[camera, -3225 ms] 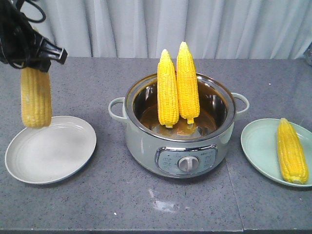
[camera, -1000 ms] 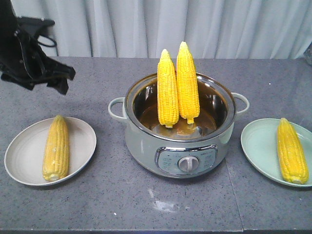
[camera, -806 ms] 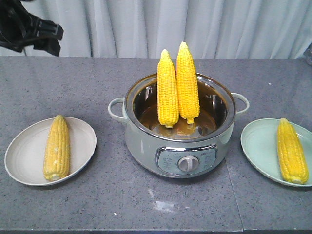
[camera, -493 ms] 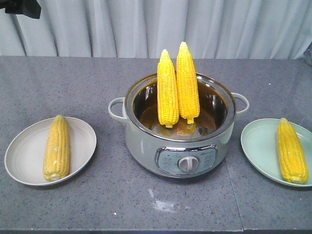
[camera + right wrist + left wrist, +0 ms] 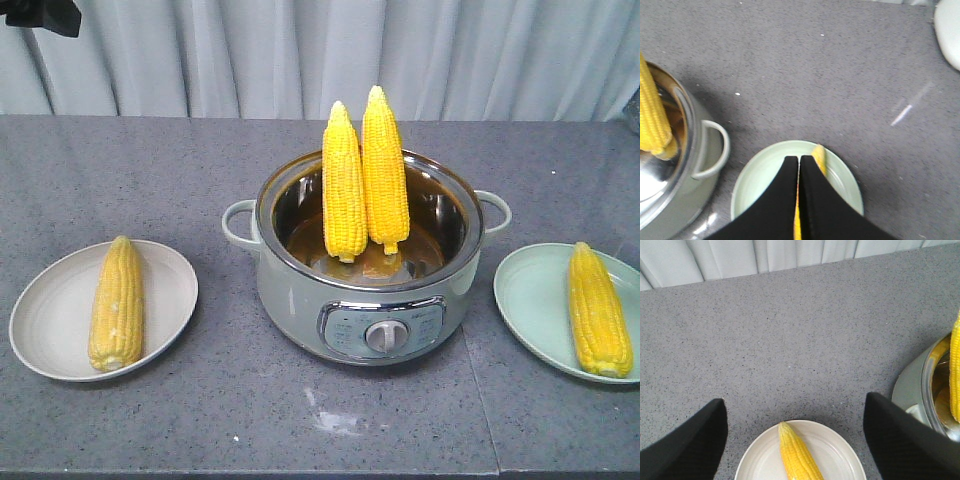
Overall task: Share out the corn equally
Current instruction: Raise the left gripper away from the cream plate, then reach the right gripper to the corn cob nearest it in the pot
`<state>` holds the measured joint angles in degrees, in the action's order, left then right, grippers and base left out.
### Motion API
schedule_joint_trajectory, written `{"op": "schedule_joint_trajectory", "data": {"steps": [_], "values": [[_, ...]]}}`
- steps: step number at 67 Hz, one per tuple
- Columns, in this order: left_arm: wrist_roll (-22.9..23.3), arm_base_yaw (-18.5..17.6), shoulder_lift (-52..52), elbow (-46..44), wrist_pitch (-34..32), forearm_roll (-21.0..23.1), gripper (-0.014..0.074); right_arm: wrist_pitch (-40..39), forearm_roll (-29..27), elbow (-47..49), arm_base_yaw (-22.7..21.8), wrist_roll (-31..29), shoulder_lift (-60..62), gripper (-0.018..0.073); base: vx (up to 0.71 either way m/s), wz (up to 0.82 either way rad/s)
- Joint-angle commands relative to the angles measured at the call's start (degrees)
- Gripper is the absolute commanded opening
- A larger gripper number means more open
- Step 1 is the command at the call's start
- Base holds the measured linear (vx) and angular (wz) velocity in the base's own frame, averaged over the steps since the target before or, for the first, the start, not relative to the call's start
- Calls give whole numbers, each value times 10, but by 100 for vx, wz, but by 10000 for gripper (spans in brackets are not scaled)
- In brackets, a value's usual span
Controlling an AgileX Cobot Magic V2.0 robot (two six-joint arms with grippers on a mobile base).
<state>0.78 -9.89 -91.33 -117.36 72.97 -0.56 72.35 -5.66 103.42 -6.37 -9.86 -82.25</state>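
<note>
Two corn cobs (image 5: 344,185) (image 5: 385,170) stand upright side by side in the steel pot (image 5: 300,290). A third corn cob (image 5: 116,303) lies on the beige plate (image 5: 50,320) at the left, and another cob (image 5: 598,308) lies on the pale green plate (image 5: 530,300) at the right. My left gripper (image 5: 795,440) hangs open high above the beige plate (image 5: 840,450), with that cob (image 5: 797,455) below, untouched. My right gripper (image 5: 799,159) is shut and empty above the green plate (image 5: 760,175); its fingers hide most of the cob (image 5: 819,155) there.
A black part of the left arm (image 5: 40,12) shows at the front view's top left corner. The pot has side handles (image 5: 712,150) and a front dial (image 5: 382,337). A curtain hangs behind the table. A white object (image 5: 949,30) lies at the far right.
The left gripper set its cob down on the beige plate, let go, and rose up and away to the top left corner. The other cobs stayed put.
</note>
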Motion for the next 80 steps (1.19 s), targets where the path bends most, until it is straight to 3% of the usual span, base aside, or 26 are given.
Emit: {"op": "schedule_joint_trajectory", "data": {"steps": [1, 15, 28, 33, 41, 53, 70, 80], "values": [[5, 1, 20, -12, -29, 2, 552, -61, -55, 13, -2, -3, 7, -1, 0, 0], [5, 1, 20, -12, -29, 2, 552, -68, -205, 14, -2, -116, -10, 99, 0, 0], [5, 1, 20, -12, -29, 2, 552, -51, -266, 14, -2, -128, -55, 408, 0, 0], [5, 1, 20, -12, -29, 2, 552, -57, -307, 14, -2, -145, -75, 542, 0, 0], [5, 1, 20, -12, -29, 2, 552, -73, -387, 14, -2, -186, -103, 680, 0, 0], [5, 1, 20, -12, -29, 2, 552, -112, -488, 14, 4, -255, -137, 689, 0, 0], [5, 1, 20, -12, -29, 2, 552, -178, -488, 15, 72, -361, -186, 638, 0, 0], [5, 1, 20, -12, -29, 2, 552, -219, -481, 15, 105, -387, -217, 608, 0, 0]]}}
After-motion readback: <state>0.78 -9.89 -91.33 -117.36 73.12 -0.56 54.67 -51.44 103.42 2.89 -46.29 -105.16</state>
